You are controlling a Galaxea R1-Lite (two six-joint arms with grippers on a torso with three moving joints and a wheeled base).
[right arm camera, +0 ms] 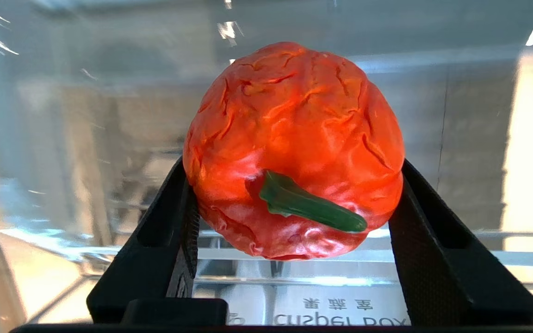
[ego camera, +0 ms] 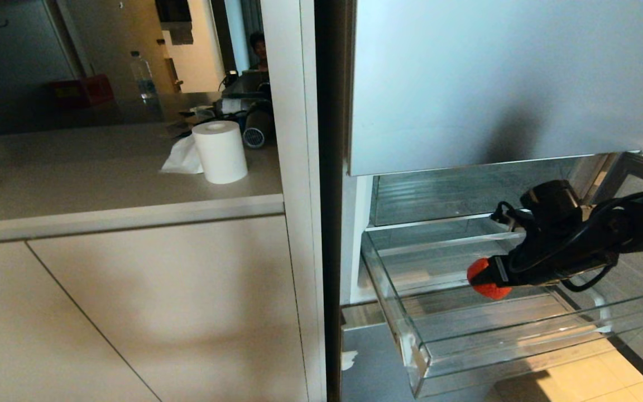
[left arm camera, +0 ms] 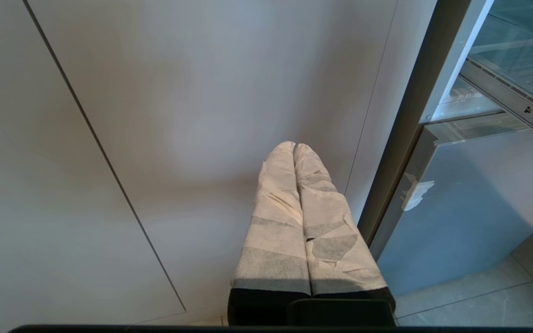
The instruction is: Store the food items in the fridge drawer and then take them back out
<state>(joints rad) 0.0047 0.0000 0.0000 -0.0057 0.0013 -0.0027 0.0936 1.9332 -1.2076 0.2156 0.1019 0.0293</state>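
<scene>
Clear plastic fridge drawer point(ego camera: 522, 340): pulled out of the fridge cavity under the silver-blue door panel point(ego camera: 494, 78), at about 4 o'clock in the head view; ribbed bottom and curved front lip visible.

Bright red pepper-like piece point(ego camera: 486, 279): wrinkled skin, green stem point(right arm camera: 310, 208) pointing toward the wrist camera. Held above the drawer interior, toward its left half, clear of the bottom as far as can be told.

Right gripper point(ego camera: 494, 277): reaches in from 3 o'clock, black, cabled. Jaws pinch the red piece from both sides, one finger point(right arm camera: 174, 231) against each flank.

Left gripper point(left arm camera: 295, 150): parked low in front of the beige cabinet door point(left arm camera: 155, 115), beside the fridge edge. Its paper-wrapped fingers point(left arm camera: 280, 208) are pressed together, nothing between them.

Counter point(ego camera: 104, 178): at 10 o'clock in the head view. Carries a white paper roll point(ego camera: 220, 151) with a crumpled tissue point(ego camera: 183, 159) just beside it; a water bottle point(ego camera: 143, 75) stands further back.

The other food item is not seen.
</scene>
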